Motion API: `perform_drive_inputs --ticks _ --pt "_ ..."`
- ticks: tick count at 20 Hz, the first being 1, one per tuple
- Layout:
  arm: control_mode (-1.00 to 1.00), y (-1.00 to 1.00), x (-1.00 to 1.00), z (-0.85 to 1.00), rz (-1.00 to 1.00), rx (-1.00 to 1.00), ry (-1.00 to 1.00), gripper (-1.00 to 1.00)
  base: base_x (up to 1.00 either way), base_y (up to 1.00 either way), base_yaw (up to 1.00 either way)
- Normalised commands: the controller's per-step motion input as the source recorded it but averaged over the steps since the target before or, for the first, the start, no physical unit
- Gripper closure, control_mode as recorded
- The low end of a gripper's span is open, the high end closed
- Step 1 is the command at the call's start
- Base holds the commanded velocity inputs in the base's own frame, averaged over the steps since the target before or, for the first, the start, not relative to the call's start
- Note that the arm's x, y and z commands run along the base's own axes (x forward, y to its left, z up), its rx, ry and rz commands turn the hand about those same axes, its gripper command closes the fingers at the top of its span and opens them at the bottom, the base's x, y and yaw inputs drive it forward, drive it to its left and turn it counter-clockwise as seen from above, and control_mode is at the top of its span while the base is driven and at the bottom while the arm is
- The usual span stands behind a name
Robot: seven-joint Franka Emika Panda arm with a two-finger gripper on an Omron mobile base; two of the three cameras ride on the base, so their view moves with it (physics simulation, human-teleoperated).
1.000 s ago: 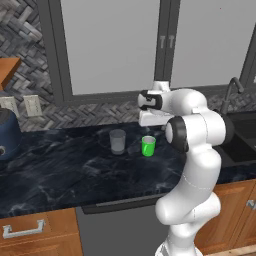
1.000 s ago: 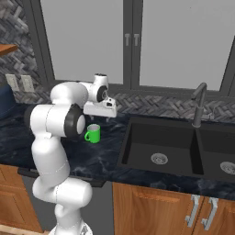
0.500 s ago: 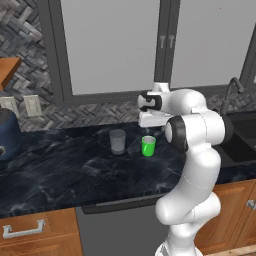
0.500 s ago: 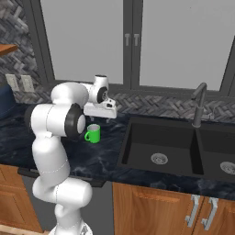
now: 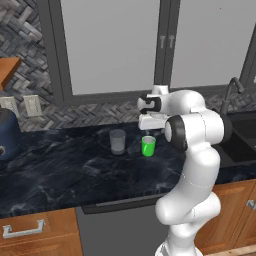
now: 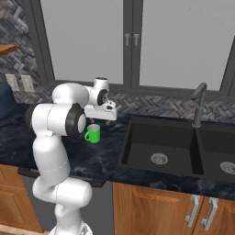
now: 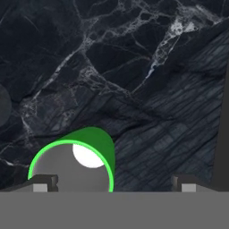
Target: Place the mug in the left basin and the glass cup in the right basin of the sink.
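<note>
Dark marble counter (image 5: pixel 60 170): glass cup (image 5: pixel 117 141) beside mug (image 5: pixel 148 146), spread fingers (image 7: pixel 44 184) above.

Standing on the counter: one mug (image 5: pixel 148 146), one glass (image 5: pixel 117 141). Sitting alongside: one sink (image 6: pixel 183 148), two basins, two drains.

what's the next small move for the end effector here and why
Probably descend straight down, one finger into the mug and the other outside it. The open end effector hangs above the counter with the mug mostly between the two fingertips, nearer one. Nothing is held; the mug is upright beside the glass cup.
</note>
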Motion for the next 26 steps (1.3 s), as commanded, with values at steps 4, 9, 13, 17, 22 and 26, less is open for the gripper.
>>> perform_drive_inputs --ticks 4,9,13,17,22,26 --pt "-1.00 0.00 0.00 -0.04 0.00 0.00 0.00 -1.00 0.00 0.00 0.00" --pt "-1.00 0.00 -0.05 0.00 0.00 0.00 0.00 -1.00 0.00 0.00 0.00" --pt "-1.00 0.00 -0.02 -0.06 0.00 0.00 0.00 -1.00 0.00 0.00 0.00" --pt "-1.00 0.00 -0.04 -0.06 0.00 0.00 0.00 -1.00 0.00 0.00 0.00" --pt "-1.00 -0.01 -0.05 -0.05 0.00 0.00 0.00 -1.00 0.00 0.00 0.00" --pt "-1.00 0.00 -0.07 -0.05 0.00 0.00 0.00 -1.00 0.00 0.00 0.00"
